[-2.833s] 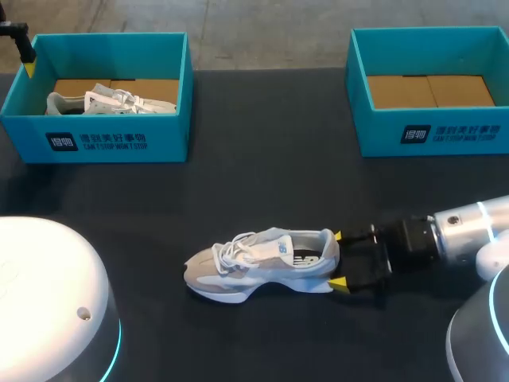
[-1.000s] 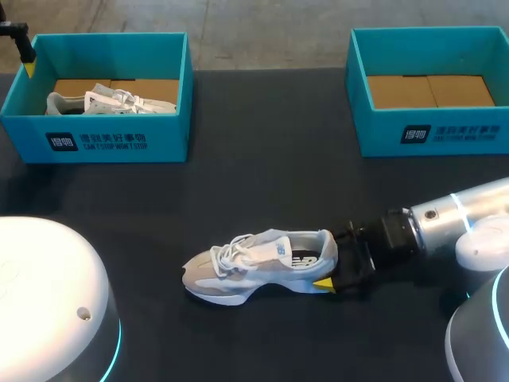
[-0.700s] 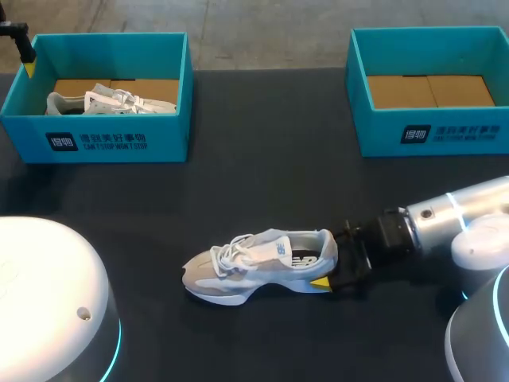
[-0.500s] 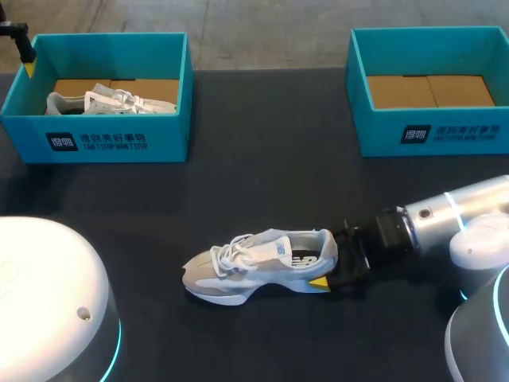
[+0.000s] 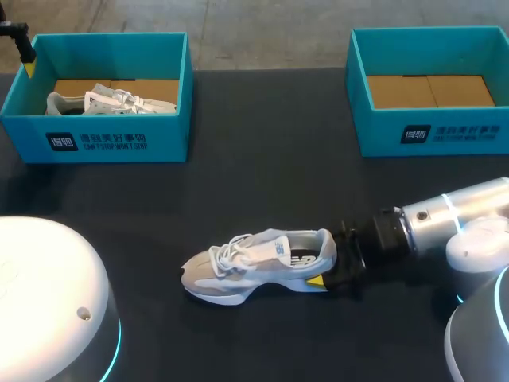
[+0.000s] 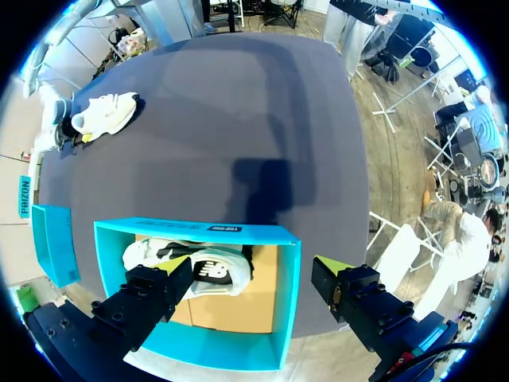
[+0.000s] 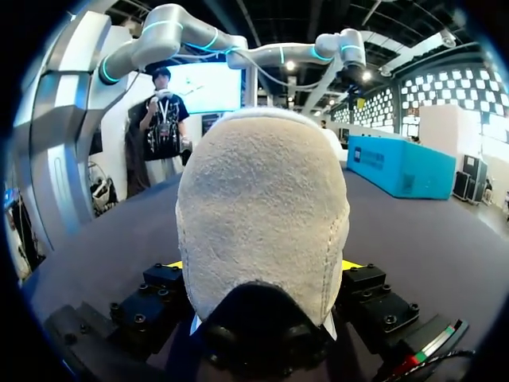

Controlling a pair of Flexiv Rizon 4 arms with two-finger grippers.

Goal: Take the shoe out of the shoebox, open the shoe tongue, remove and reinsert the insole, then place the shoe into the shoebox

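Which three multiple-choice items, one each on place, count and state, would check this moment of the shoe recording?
1. Where is the shoe that the right gripper holds by its heel? A in the left shoebox; B on the table; C in the right shoebox.
2. How many teal shoeboxes are on the table? A one; B two; C three.
3. How is the left gripper? A open; B shut on a shoe; C shut on a box wall.
B: it lies on the dark table, outside both boxes. B: only those two show. A: its fingers stand wide apart above the left shoebox.
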